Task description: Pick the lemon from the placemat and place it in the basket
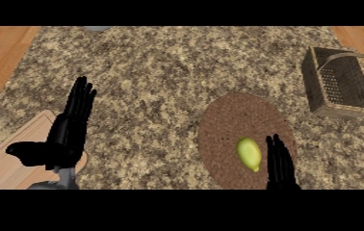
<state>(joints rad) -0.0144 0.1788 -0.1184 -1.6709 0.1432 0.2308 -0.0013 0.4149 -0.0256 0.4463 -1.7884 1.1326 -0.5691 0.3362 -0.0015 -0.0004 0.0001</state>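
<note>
Lemon [249, 154] on placemat [241, 129], seemingly beside right hand [280, 162]

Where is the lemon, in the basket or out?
Out. The lemon lies on the round placemat, beside the right hand. The basket stands apart, at the counter's right.

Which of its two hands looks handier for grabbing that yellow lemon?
The right hand. Its straight fingers sit just beside the yellow-green lemon on the round brown woven placemat. The left hand rests far across the counter, over a wooden board.

Wooden board [25, 153], perhaps grey object [96, 28]
</note>
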